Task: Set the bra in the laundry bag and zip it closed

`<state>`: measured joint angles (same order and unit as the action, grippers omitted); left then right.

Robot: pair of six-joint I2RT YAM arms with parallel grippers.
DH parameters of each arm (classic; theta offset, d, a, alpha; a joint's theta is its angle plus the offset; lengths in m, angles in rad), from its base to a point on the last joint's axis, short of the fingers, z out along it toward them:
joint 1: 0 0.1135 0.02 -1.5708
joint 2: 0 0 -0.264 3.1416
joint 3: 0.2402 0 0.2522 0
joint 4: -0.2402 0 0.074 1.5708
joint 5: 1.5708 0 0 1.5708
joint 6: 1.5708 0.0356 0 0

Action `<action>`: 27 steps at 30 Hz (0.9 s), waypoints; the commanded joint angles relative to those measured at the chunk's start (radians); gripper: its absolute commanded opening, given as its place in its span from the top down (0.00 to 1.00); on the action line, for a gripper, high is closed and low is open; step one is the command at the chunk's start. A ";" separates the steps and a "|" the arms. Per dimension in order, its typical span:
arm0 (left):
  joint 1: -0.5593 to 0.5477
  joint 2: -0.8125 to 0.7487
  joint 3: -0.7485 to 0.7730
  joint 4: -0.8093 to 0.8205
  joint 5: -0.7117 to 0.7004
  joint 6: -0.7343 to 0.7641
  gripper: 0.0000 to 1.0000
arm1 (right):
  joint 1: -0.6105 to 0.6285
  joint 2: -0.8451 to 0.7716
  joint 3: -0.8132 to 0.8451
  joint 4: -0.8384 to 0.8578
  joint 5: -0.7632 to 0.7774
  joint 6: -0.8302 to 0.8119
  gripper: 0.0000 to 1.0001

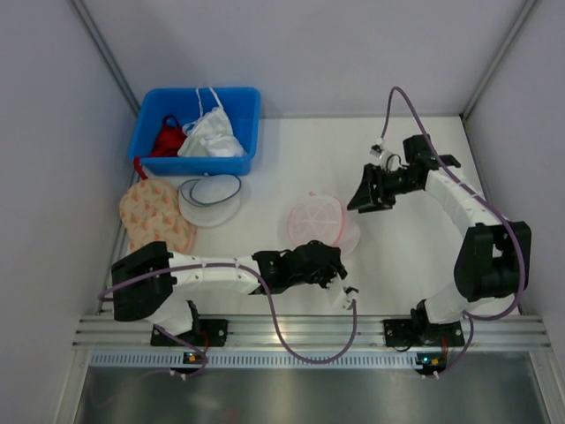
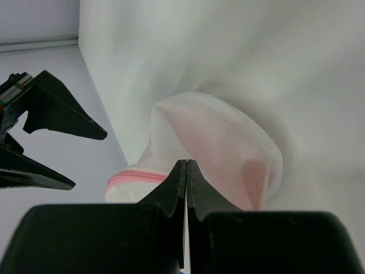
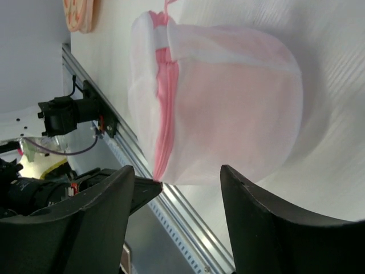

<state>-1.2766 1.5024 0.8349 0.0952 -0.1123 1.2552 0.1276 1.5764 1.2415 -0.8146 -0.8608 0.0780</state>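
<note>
The laundry bag point(image 1: 320, 221), a round white mesh pouch with a pink zip, lies at the table's middle. The pale pink bra point(image 3: 239, 108) shows through its mesh, inside it. It also shows in the left wrist view point(image 2: 228, 154). The zip point(image 3: 162, 114) looks closed along the rim. My left gripper point(image 1: 327, 252) is shut, with its tips point(image 2: 187, 164) touching the bag at the near end of the zip. The bag's edge is pinched between its jaws. My right gripper point(image 1: 364, 200) is open and empty, just right of the bag and facing it point(image 3: 175, 171).
A blue bin point(image 1: 146, 132) at the back left holds a red garment point(image 1: 166, 140) and a white garment point(image 1: 212, 137). A beige patterned pouch point(image 1: 154, 216) and a dark-rimmed mesh disc point(image 1: 210, 199) lie in front of it. A metal rail point(image 1: 309, 331) runs along the near edge.
</note>
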 commanded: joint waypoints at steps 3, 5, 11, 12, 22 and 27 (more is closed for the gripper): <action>0.028 0.036 0.093 0.064 -0.007 -0.022 1.00 | 0.043 -0.038 -0.109 -0.012 -0.121 0.003 0.44; 0.040 0.054 0.125 0.064 -0.006 -0.028 1.00 | 0.059 -0.042 -0.128 0.005 -0.136 0.011 0.47; 0.051 0.078 0.170 0.063 0.010 -0.042 1.00 | 0.084 -0.018 -0.129 0.026 -0.161 0.034 0.54; 0.051 0.079 0.171 0.063 0.011 -0.046 1.00 | 0.084 -0.012 -0.129 0.031 -0.164 0.040 0.57; 0.042 0.006 0.119 -0.002 0.072 -0.057 1.00 | 0.060 0.037 -0.063 0.020 -0.159 0.037 1.00; 0.019 -0.057 0.056 -0.048 0.080 -0.071 1.00 | 0.040 0.050 -0.024 0.011 -0.153 0.023 1.00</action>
<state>-1.2358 1.5146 0.9192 0.0757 -0.0780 1.2167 0.1848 1.6161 1.1481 -0.8181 -0.9966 0.1234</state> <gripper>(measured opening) 0.012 0.021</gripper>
